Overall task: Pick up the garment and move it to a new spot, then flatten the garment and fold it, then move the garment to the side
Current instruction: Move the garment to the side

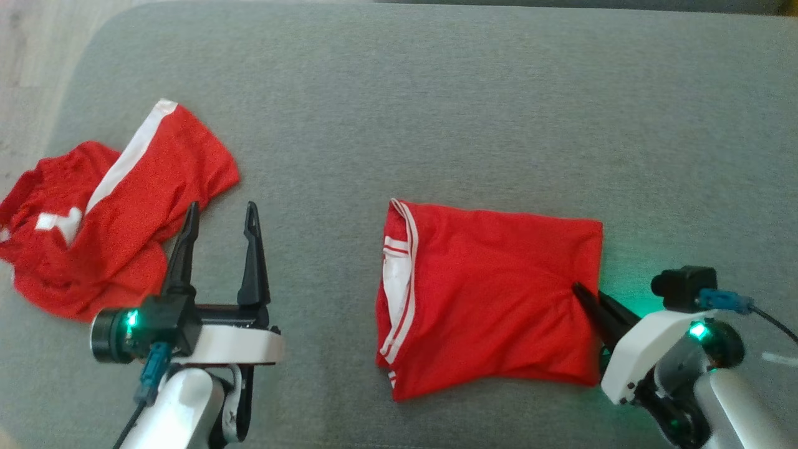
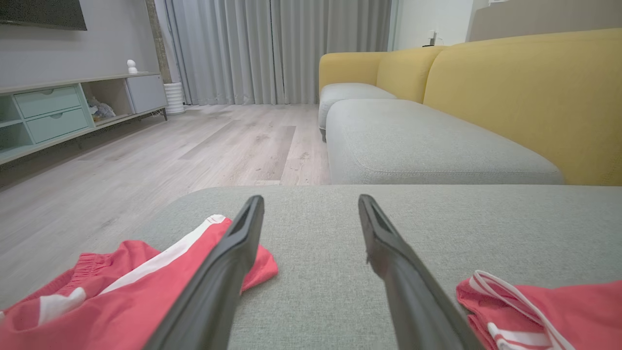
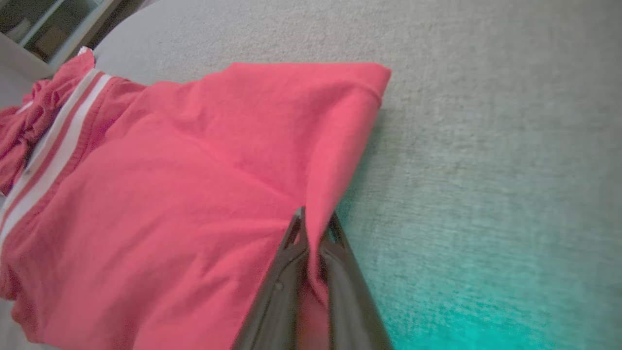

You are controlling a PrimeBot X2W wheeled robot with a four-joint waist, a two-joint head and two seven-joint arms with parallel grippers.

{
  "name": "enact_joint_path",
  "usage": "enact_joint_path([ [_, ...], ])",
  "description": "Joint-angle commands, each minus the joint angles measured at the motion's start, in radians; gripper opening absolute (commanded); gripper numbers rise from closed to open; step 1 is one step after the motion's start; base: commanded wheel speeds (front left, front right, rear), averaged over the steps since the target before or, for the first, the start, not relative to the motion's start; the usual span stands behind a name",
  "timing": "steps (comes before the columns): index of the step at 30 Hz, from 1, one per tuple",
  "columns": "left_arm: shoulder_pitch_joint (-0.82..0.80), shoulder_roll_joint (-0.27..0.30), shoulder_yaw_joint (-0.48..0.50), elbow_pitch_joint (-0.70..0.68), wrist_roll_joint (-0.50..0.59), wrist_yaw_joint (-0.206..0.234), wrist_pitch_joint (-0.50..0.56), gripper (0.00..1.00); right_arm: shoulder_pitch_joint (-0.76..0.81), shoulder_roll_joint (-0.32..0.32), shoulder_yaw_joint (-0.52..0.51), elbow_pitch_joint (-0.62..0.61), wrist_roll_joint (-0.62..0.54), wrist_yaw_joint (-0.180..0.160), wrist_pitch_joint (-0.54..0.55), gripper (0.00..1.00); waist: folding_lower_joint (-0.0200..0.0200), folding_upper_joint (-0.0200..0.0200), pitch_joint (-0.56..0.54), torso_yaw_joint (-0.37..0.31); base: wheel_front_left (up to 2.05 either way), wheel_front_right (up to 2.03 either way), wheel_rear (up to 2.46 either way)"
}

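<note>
Two garments: both red, on the grey cushion (image 1: 436, 112).
Crumpled garment (image 1: 106, 218): far left, in a heap.
Left end effector (image 1: 222, 209): fingers spread wide, empty, beside that heap's right edge.
Folded garment (image 1: 492, 293): right of centre, lying flat.
Right end effector (image 1: 589, 296): I see it pinched on that garment's right edge.
</note>
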Motion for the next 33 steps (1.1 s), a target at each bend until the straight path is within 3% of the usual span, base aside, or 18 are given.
enact_joint_path([
  [1,-0.028,0.016,0.048,-0.023,0.001,0.0,-0.01,1.0,0.003,-0.045,0.027,-0.033,-0.041,-0.001,0.001,0.0,-0.0001,0.0,-0.003,-0.029,0.0,0.0,0.0],
  [12,-0.032,0.019,0.056,-0.032,0.001,-0.01,-0.016,1.0,-0.029,-0.15,-0.097,-0.178,-0.119,-0.001,0.003,0.0,-0.0001,0.0,0.007,-0.267,0.0,0.0,0.0],
  [19,-0.101,0.029,0.035,-0.054,0.027,-0.025,0.001,1.0,-0.152,-0.217,-0.15,-0.137,-0.088,-0.001,-0.007,0.0,-0.0001,0.0,0.088,-0.375,0.0,0.0,0.0],
  [23,-0.147,0.034,0.015,-0.061,0.046,-0.037,0.023,1.0,-0.254,-0.272,-0.216,-0.06,-0.088,-0.001,-0.02,0.0,-0.0001,0.0,0.146,-0.386,0.0,0.0,0.0],
  [33,-0.254,0.009,-0.033,-0.059,0.079,-0.07,0.026,1.0,-0.393,-0.425,-0.502,0.17,-0.128,-0.001,-0.058,0.0,-0.0001,0.0,0.27,-0.309,0.0,0.0,0.0],
])
